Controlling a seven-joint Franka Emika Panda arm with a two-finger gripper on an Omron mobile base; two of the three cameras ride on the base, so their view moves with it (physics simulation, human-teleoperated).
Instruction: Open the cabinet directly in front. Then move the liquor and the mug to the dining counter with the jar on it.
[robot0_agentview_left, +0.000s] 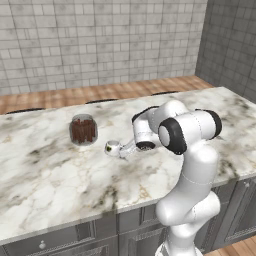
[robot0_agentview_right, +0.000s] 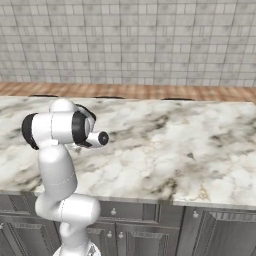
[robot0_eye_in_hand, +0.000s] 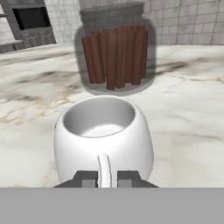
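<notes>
I see gripper (robot0_eye_in_hand: 107, 178) clamped on mug (robot0_eye_in_hand: 104, 136) handle, mug upright on dining counter (robot0_agentview_left: 50, 180), near jar (robot0_agentview_left: 83, 129).

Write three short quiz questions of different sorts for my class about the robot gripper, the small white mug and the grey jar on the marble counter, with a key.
1. True or false: the small round white mug stands upright on the long white marble dining counter.
2. What does the short greyish translucent jar hold? A) brown sticks B) green leaves C) white powder
3. Fill in: in the hand view, the two-finger gripper has its tips on either side of the mug's ____.

Key: 1 true; 2 A; 3 handle.
</notes>
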